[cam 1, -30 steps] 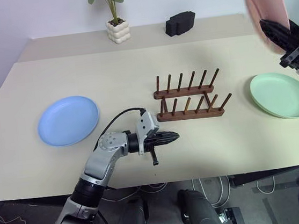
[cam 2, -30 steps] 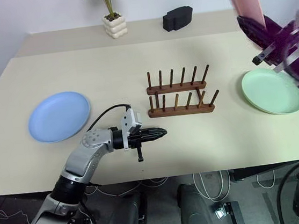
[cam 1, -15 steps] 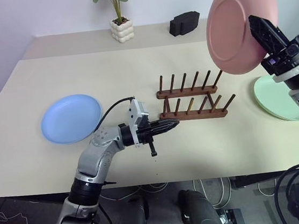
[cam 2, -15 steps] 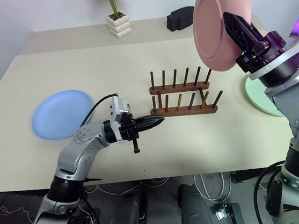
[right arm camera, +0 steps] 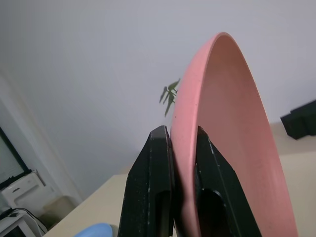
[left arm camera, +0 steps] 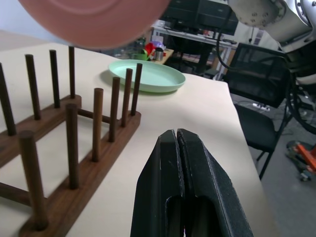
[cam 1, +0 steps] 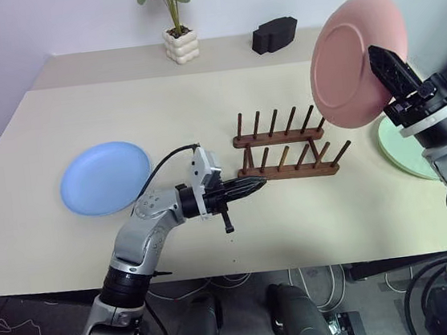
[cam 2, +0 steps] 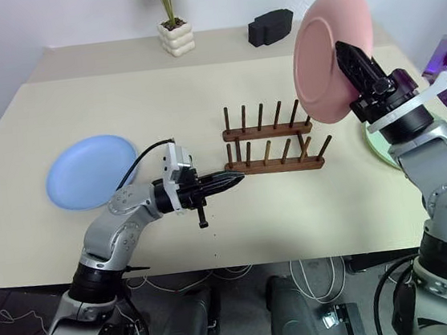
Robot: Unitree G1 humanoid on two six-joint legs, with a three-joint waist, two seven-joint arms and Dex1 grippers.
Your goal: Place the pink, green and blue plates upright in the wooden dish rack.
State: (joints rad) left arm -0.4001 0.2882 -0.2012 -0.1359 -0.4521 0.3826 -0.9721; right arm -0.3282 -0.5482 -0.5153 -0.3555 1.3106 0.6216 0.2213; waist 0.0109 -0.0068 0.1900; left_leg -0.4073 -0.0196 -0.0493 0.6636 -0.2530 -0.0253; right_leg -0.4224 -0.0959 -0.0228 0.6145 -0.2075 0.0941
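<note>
The right gripper (cam 2: pixel 354 59) pinches the rim of the pink plate (cam 1: pixel 352 56) between its two fingers and holds it upright in the air, above the end of the wooden dish rack (cam 1: pixel 284 154) that lies toward the green plate (cam 1: pixel 403 147). The left gripper (cam 1: pixel 251 185) hangs low beside the opposite end of the rack, jaws pressed together on nothing.

To do this step well, I judge the plate should be brought square over a gap between two pairs of pegs, its face across the rails, then lowered straight so the bottom edge settles between both rails before the fingers let go. An end slot would leave room for the other two plates. Letting go early, or with the plate tilted, could let it roll out or tip the light rack; the idle left gripper is close enough to steady the rack's end.

Count: three plates, one pink in the air, one green lying flat on the table (cam 1: pixel 167 101) beyond the rack's end, one blue plate (cam 1: pixel 104 178) flat, well apart from the rack on the other side. One rack, with two rows of pegs, no plate in it yet. Two grippers.
</note>
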